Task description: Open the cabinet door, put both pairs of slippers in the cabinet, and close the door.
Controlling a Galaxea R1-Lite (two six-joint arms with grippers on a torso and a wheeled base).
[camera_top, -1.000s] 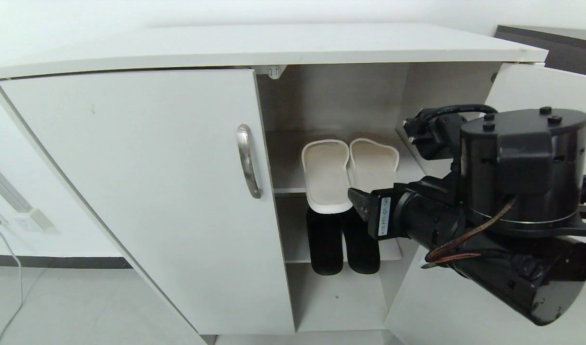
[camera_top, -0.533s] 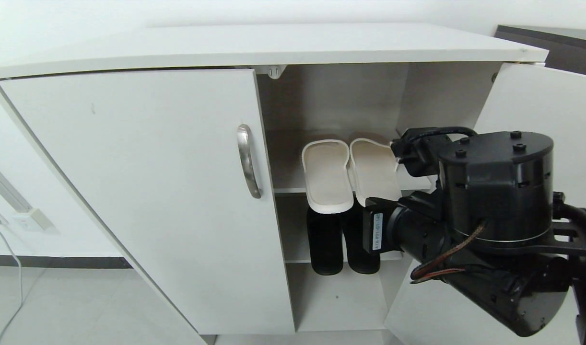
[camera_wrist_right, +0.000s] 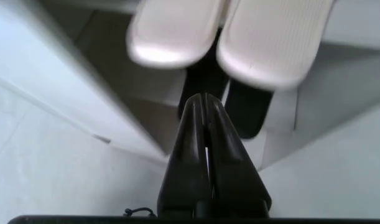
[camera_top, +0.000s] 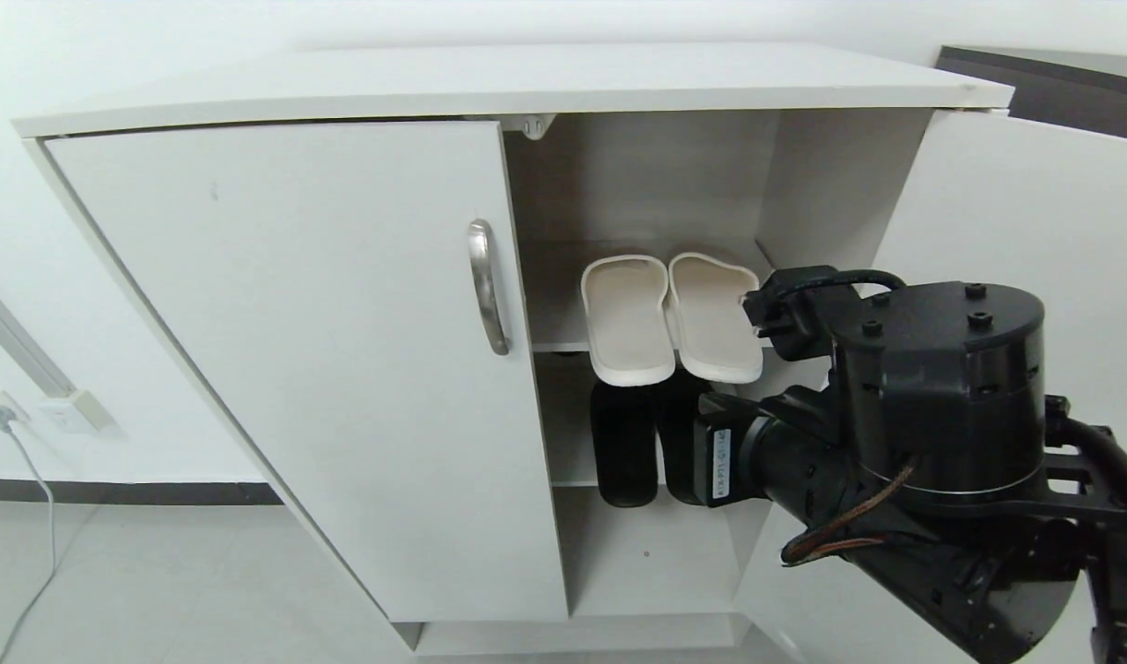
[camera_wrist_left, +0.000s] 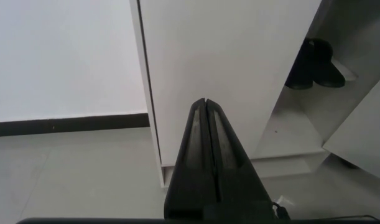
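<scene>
The left gripper [camera_wrist_left: 205, 102] hangs low in front of the cabinet [camera_top: 527, 78], jaws pressed fully together and holding nothing, pointed at the foot of the closed left door [camera_top: 296, 350] just above the floor [camera_wrist_left: 71, 174]. The right gripper [camera_wrist_right: 205, 98] has its jaws shut tight too and is also empty. It sits before the cabinet's open half, aimed just under the heels of the white slippers [camera_wrist_right: 239, 37], touching neither them nor the black slippers [camera_wrist_right: 252, 112] below.

Left of the cabinet, a wall socket [camera_top: 1, 417] with a cable plugged in sits low on the wall. The left door carries a metal handle [camera_top: 488, 286] at its inner edge. In the open compartment, the white slippers [camera_top: 670, 318] lie side by side on the upper shelf [camera_top: 550, 314], toes inward, heels jutting past the shelf's front edge. Directly beneath, the black slippers [camera_top: 628, 443] lie side by side on the next shelf [camera_top: 568, 452], their heels overhanging as well. The bottom compartment [camera_top: 646, 563] lies below them. The right arm [camera_top: 932, 433] stands before the cabinet's right side, in front of the right door [camera_top: 1015, 231], which is swung wide open.
</scene>
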